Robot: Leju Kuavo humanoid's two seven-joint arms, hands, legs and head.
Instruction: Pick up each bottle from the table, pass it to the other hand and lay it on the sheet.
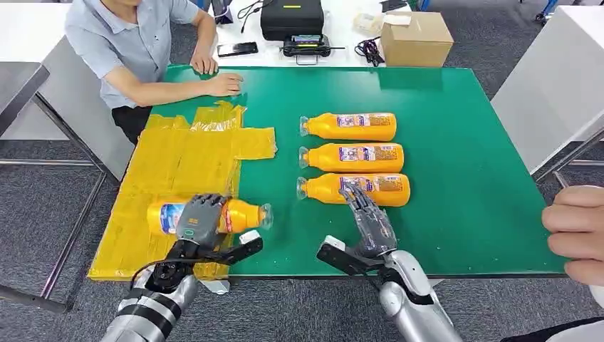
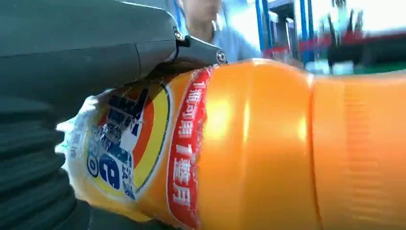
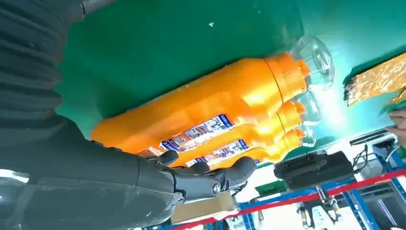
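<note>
Left hand: the left hand (image 1: 199, 221) lies over the middle of an orange plastic bottle with a blue, red and yellow label (image 1: 214, 216), its fingers curled round the body; the left wrist view shows the same bottle (image 2: 249, 143) pressed against the grey palm (image 2: 86, 52), so it holds this bottle.
Held bottle: it lies on its side at the near edge of the crinkled yellow plastic sheet (image 1: 178, 160), clear cap pointing toward the middle of the table; whether it rests on the sheet or is just above it cannot be told.
Right hand: the right hand (image 1: 369, 222) is stretched out with fingers extended and holds nothing; its dark fingertips (image 1: 352, 192) hover above the nearest orange bottle of the row (image 1: 355, 189), around the label.
Row of bottles: 3 orange bottles lie on their sides, parallel, on the green table mat (image 1: 463, 178), well apart from the sheet; behind the nearest come the middle bottle (image 1: 352, 157) and the farthest bottle (image 1: 349, 126), all with clear caps pointing toward the sheet.
Right wrist view: the fingers (image 3: 215, 179) reach past the label of the closest bottle (image 3: 206, 108).
Person: a seated person in a grey shirt (image 1: 135, 43) rests both hands on the far corner of the mat.
Behind the table: a brown cardboard box (image 1: 417, 39) and a black case (image 1: 292, 18).
</note>
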